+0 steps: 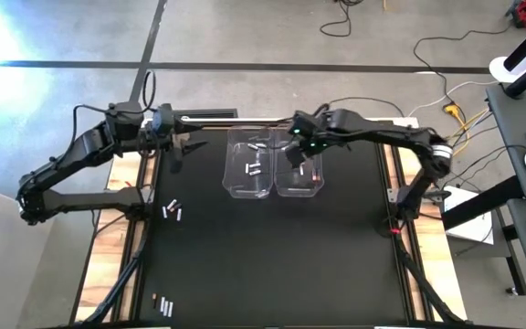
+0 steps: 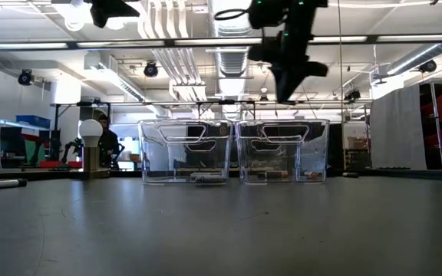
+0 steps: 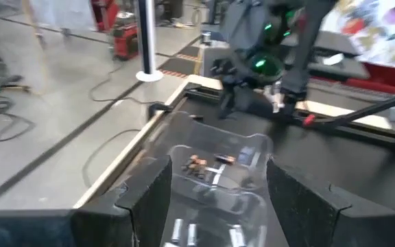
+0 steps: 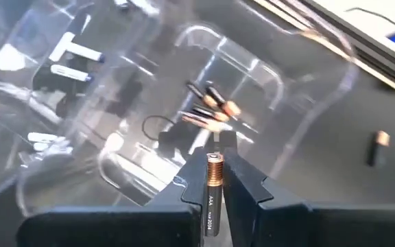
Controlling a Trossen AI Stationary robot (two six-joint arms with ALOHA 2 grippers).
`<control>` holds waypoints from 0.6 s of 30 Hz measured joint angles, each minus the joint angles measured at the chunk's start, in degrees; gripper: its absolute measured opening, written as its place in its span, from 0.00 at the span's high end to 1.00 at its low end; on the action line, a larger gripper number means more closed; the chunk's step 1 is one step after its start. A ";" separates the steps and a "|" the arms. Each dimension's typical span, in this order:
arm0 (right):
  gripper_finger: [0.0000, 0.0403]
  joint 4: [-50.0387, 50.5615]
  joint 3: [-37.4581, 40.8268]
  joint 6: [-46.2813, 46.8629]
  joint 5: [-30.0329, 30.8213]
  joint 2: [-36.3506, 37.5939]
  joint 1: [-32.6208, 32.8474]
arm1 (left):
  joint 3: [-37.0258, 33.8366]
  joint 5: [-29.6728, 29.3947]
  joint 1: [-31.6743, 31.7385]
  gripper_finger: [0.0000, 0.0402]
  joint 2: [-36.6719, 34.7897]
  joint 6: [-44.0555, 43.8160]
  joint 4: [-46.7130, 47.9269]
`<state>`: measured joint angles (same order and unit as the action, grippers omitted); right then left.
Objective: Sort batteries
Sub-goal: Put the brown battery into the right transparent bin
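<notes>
Battery (image 4: 213, 185) in right gripper (image 4: 214, 165)

Batteries (image 3: 204, 167) in clear bins (image 3: 249, 154) — fingers (image 3: 149, 199) apart.

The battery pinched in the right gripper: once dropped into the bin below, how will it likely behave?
The battery is a smooth stiff cylinder, so it would probably bounce and roll in the right-hand bin. The bin's walls should contain it. The right gripper grips only its sides, so slipping seems possible.
</notes>
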<state>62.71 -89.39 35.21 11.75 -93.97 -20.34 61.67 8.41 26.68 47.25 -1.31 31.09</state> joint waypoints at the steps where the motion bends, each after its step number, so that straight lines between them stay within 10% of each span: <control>1: 0.94 0.25 -1.74 -0.38 -0.02 -1.70 0.47 | -0.02 1.07 0.00 0.46 -0.29 -0.65 0.01; 18: 0.94 0.49 -11.36 -12.21 -10.69 -26.38 -4.37 | -0.04 5.97 -0.07 0.46 -13.47 -7.88 -0.63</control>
<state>63.19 -100.75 23.00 1.06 -120.35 -24.71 61.63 14.37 26.61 33.78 -9.18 30.46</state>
